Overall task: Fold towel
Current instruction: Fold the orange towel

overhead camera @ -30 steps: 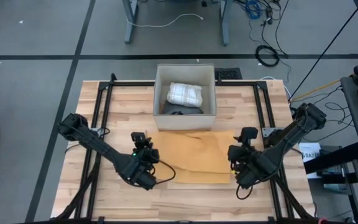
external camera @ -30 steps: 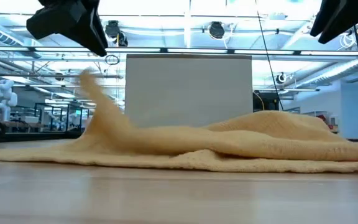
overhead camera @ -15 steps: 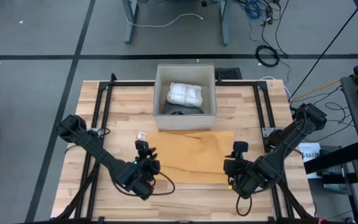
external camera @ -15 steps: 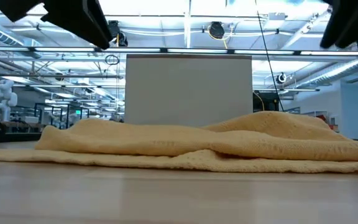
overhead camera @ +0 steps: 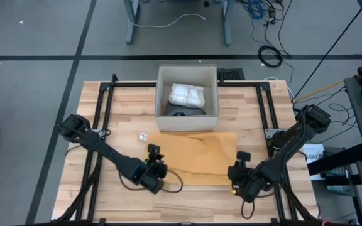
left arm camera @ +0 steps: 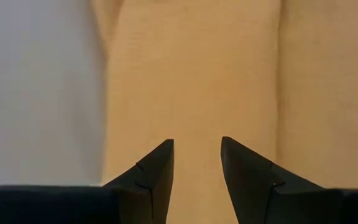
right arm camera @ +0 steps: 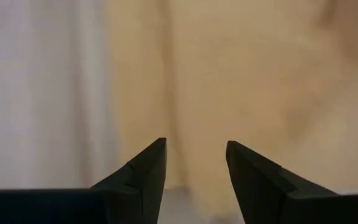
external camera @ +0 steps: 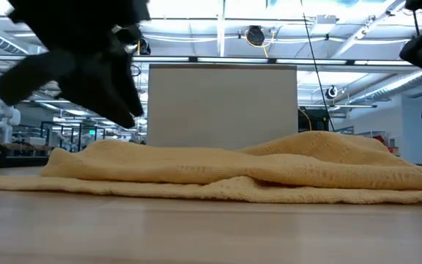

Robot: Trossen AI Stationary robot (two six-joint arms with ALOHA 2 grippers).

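The yellow towel [overhead camera: 197,157] lies folded in a flat rectangle on the table, in front of the box; in the low view the towel [external camera: 218,172] is a low, rumpled mound. My left gripper [overhead camera: 156,169] hangs open above the towel's near left corner, and in its wrist view the left gripper [left arm camera: 196,144] points down at the cloth. My right gripper [overhead camera: 237,172] is open over the near right corner, and in its wrist view the right gripper [right arm camera: 194,144] has towel beneath it. Neither touches the cloth.
A pale open box [overhead camera: 187,97] stands at the towel's far edge and holds a folded checked cloth [overhead camera: 187,94]. A small tag [overhead camera: 142,137] lies on the wood left of the towel. Black frame rails [overhead camera: 99,125] run along both sides of the table.
The towel's left part, raised in a peak a second ago, has dropped flat onto the rest of the cloth. Both grippers have moved toward the table's near edge and lower; the left one has then shifted right, toward the towel's near left corner.
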